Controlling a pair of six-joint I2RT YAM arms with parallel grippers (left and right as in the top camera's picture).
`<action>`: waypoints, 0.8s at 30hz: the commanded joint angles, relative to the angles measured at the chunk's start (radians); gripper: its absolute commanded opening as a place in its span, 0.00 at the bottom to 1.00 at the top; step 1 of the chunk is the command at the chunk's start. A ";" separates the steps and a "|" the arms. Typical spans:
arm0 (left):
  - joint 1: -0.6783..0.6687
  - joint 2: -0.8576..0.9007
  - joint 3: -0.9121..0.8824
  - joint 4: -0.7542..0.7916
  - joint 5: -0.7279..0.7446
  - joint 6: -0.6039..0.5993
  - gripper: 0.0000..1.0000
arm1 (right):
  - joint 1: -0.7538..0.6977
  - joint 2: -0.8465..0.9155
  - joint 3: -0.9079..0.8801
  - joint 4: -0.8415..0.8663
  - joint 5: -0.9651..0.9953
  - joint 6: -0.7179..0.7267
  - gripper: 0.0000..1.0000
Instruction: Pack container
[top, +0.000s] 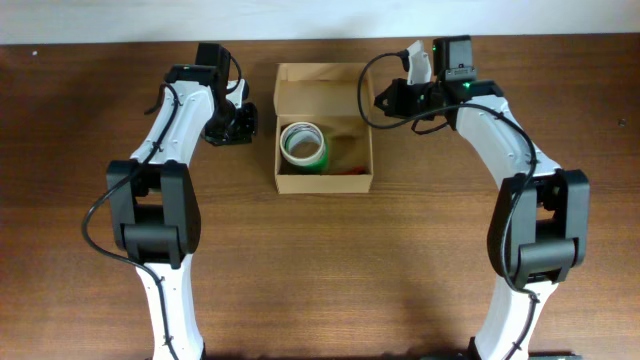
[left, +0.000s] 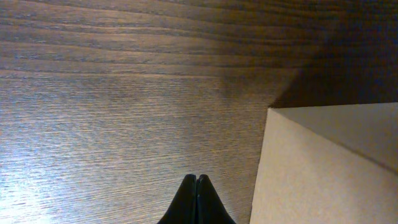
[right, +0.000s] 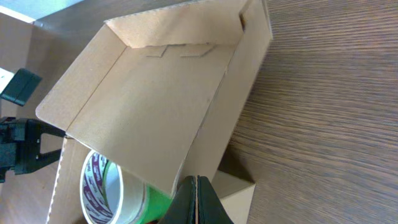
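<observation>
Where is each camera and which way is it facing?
Overhead: above the wooden table, looking straight down; both white arms flank the tan cardboard box holding a green-and-white tape roll.
Left wrist: looks down at tabletop and a box corner; shut left pincer shows.
Right wrist: faces the box's flap and the roll; shut right pincer shows.
All three see the box; overhead and right wrist, the roll.

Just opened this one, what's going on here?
Two robot arms are packing a cardboard box on a wooden table. A green and white tape roll already lies inside, and the flap lid is raised, not closed. The left arm's fingers sit beside the box's left side and the right arm's fingers are near the flap. Both pairs are shut and hold nothing.
</observation>
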 joint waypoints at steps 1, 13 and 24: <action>0.000 0.002 -0.002 0.000 0.014 -0.008 0.02 | 0.011 0.000 0.019 0.010 0.005 0.012 0.04; 0.018 0.013 -0.002 0.203 0.244 -0.055 0.02 | -0.065 0.020 0.019 -0.066 0.001 0.069 0.04; 0.081 0.098 -0.002 0.284 0.491 -0.149 0.01 | -0.062 0.104 0.017 -0.114 -0.161 0.069 0.04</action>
